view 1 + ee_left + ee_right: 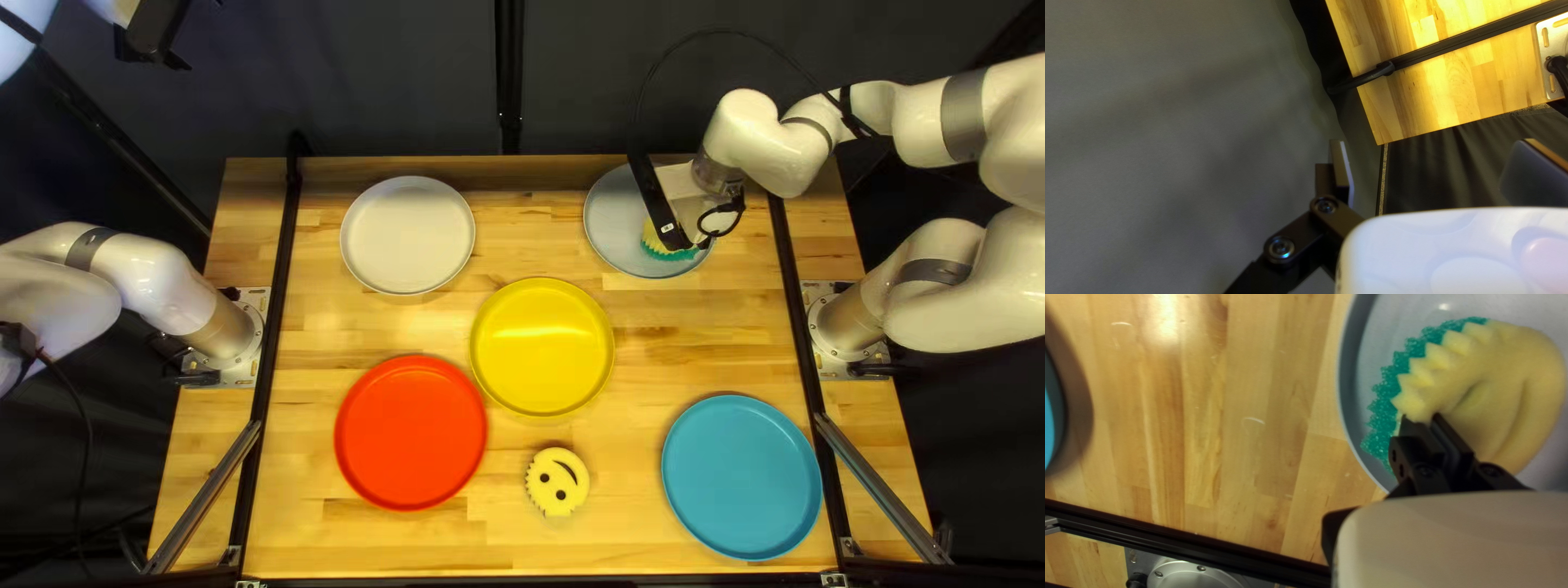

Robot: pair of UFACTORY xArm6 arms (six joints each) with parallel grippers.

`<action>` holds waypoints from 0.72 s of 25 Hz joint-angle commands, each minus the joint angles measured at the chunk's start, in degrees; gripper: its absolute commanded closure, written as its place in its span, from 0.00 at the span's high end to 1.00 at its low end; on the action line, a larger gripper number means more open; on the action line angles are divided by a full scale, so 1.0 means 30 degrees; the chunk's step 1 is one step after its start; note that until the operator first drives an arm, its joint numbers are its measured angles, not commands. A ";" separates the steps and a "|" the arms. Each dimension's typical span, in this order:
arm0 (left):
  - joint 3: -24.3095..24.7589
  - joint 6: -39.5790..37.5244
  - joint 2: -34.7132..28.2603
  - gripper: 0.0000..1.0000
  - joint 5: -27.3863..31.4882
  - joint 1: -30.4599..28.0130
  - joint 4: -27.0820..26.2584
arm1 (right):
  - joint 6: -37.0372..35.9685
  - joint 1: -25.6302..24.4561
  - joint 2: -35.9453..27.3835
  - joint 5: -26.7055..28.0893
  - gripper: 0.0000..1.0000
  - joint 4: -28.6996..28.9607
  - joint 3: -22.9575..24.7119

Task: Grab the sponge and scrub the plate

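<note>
Pale wood-strip table (631, 441), dark curtain (381, 76) behind it.

Right gripper (1421, 421): fingers close together, looks pinched on the yellow-and-green foam sponge (1497, 365) near its toothed edge. Sponge is over the round grey plate (612, 218), green scrub side down. Full contact with the plate can't be confirmed from here.

Step in hand, my read: scrubbing. Grip is off-centre, so the free end will probably lag and fold. Want light, even down force, green layer flat, short overlapping strokes, slow reversals. Keep the black tips off the plate. Green edge is near the rim, so bias strokes toward the middle first; pushing on the rim could tip the plate. No second gripper is bracing it, so it may skate. If it creeps, ease the pressure.

Further out: yellow round plate (542, 346) and off-white round plate (408, 235) nearest, then red round plate (410, 432), blue round plate (741, 477), spare yellow smiley sponge (557, 481). None needed now.

Left gripper (1433, 163): fingers wide apart, nothing between, off past the table edge. Leave it parked.
</note>
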 commanded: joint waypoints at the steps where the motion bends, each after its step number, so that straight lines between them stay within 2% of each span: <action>1: 0.0000 0.0000 0.0000 1.00 0.0000 0.0000 0.0000 | -0.0611 0.0121 0.0402 -0.0108 0.00 0.0315 -0.0085; 10: 0.0000 0.0000 0.0000 1.00 0.0000 0.0000 0.0000 | -0.1712 -0.0106 0.2726 -0.0785 0.00 0.0572 -0.1331; 18: 0.0000 0.0000 0.0000 1.00 0.0000 0.0000 0.0000 | -0.2126 -0.1809 0.4666 -0.0542 0.00 -0.0454 -0.3442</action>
